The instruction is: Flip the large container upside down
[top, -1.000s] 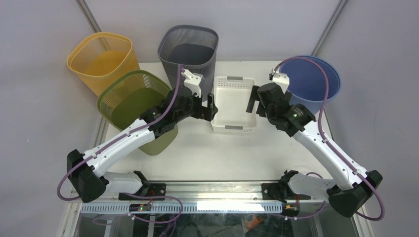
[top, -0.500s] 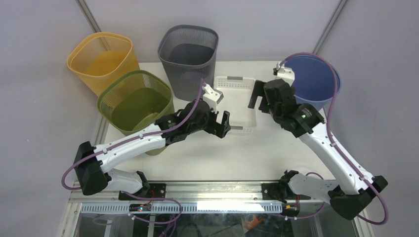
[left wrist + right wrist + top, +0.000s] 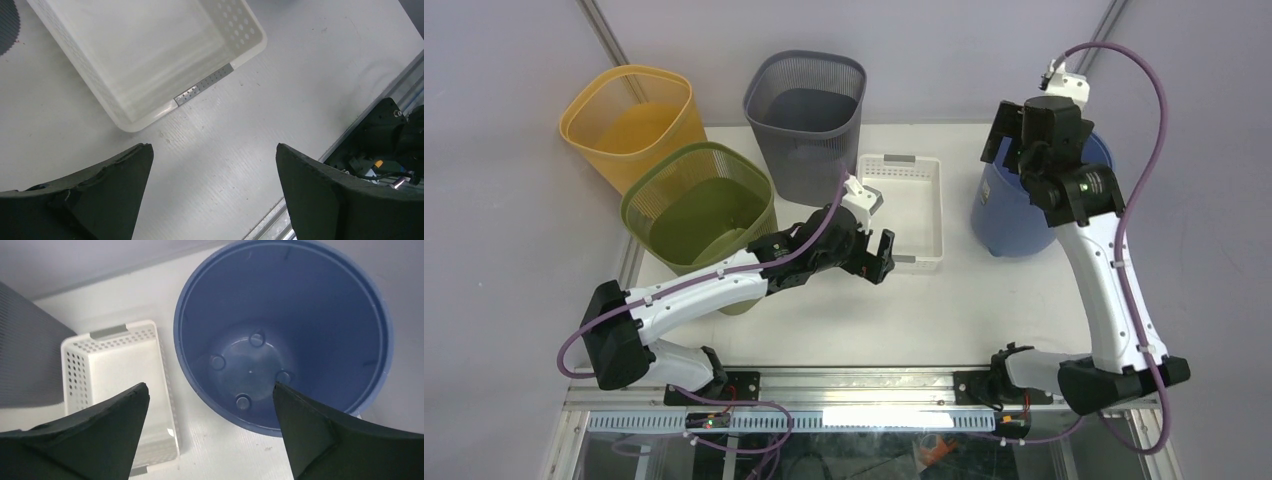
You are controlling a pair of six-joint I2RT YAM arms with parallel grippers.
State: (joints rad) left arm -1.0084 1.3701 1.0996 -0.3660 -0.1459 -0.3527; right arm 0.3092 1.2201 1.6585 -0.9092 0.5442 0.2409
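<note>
Overhead, the white table (image 3: 984, 300) fills the centre of the top view. Yellow bin (image 3: 612, 162), green bin (image 3: 639, 195) and grey bin (image 3: 809, 165) stand mouth-up at upper left. The blue bucket (image 3: 1004, 215), the task's container, stands mouth-up at the table's right rear, near the right side of the white basket (image 3: 914, 210) but apart from it. The right gripper (image 3: 209, 385) hangs above the bucket's mouth, jaws spread wide and gripping nothing. The left gripper (image 3: 212, 148) hovers over the table by the basket's near end, jaws likewise wide apart.
</note>
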